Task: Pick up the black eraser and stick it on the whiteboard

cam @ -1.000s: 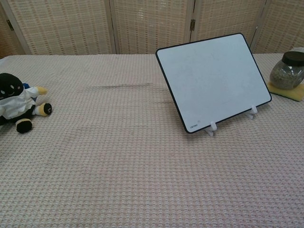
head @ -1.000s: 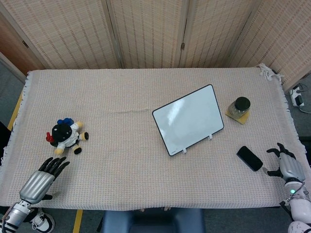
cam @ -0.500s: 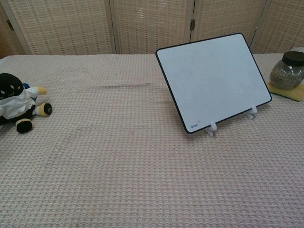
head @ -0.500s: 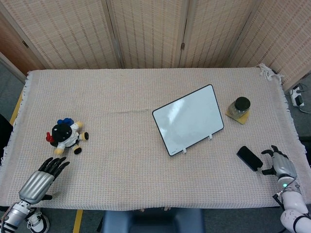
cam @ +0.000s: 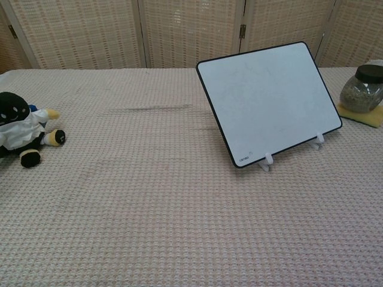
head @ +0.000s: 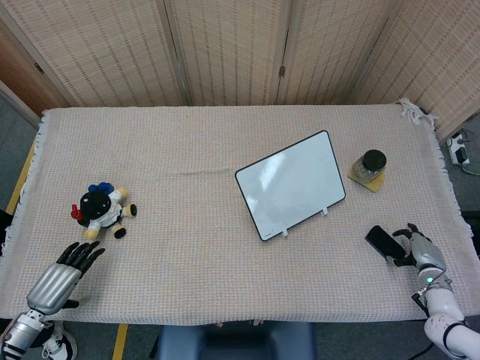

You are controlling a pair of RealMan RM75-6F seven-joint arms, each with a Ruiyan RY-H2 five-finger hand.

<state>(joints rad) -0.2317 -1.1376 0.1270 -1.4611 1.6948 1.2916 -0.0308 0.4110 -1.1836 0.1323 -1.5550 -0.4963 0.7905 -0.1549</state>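
Observation:
The black eraser [head: 383, 242] lies flat on the cloth near the front right, seen only in the head view. My right hand [head: 418, 251] is just to its right, fingers spread and reaching over the eraser's right end; whether they touch it is unclear. The whiteboard [head: 291, 184] [cam: 269, 98] leans back on small white feet in the middle right of the table. My left hand [head: 60, 277] hovers at the front left table edge, fingers apart, holding nothing. Neither hand shows in the chest view.
A black-and-white plush toy [head: 100, 211] [cam: 20, 130] lies at the left. A dark-lidded jar [head: 370, 166] [cam: 361, 89] stands on a yellow pad behind and right of the whiteboard. Woven screens [head: 240, 52] close off the back.
My right hand has moved left along the front edge, closing the gap to the eraser. The left hand has barely moved. The eraser and whiteboard have not moved.

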